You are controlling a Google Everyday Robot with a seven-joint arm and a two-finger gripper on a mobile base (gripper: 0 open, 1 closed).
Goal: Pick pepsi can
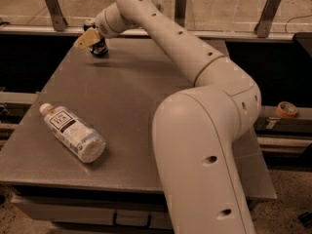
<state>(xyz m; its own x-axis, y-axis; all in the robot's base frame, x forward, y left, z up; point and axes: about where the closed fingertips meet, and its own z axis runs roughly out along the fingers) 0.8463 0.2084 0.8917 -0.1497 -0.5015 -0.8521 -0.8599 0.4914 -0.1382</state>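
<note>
The pepsi can [101,48], small and dark with a silver top, stands upright near the table's far left corner. My gripper [90,38] is at the can, right at its upper left side, and covers part of it. My arm reaches over the grey table [146,96] from the lower right to the can. The can rests on the table surface.
A clear bottle with a white label [73,133] lies on its side at the table's front left. A tape roll [285,109] sits on a ledge to the right. A rail with metal posts [53,6] runs behind the table.
</note>
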